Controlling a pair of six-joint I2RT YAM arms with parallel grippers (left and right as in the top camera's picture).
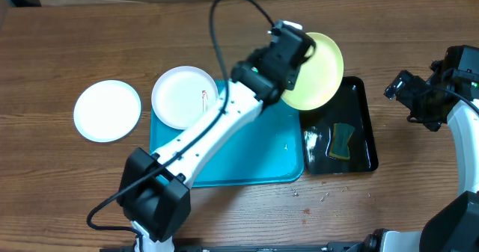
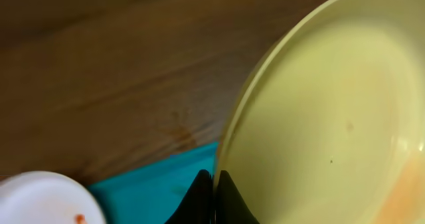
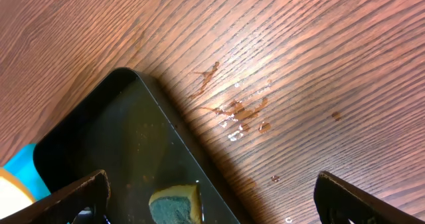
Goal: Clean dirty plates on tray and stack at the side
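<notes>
Present were two white plates (image 1: 107,111) (image 1: 184,96), one yellow-green plate (image 1: 322,65), one turquoise tray (image 1: 262,156), one black tray (image 1: 364,125), one sponge (image 1: 343,140).

Pale yellow-green plate (image 1: 322,72), plain white plate (image 1: 107,111), red-smeared white plate (image 1: 184,96), turquoise tray (image 1: 262,151), black tray (image 1: 358,110)

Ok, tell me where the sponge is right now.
Overhead, the sponge lies in the black tray, right of centre, just right of the turquoise tray and below the yellow-green plate that the left gripper holds.
</notes>
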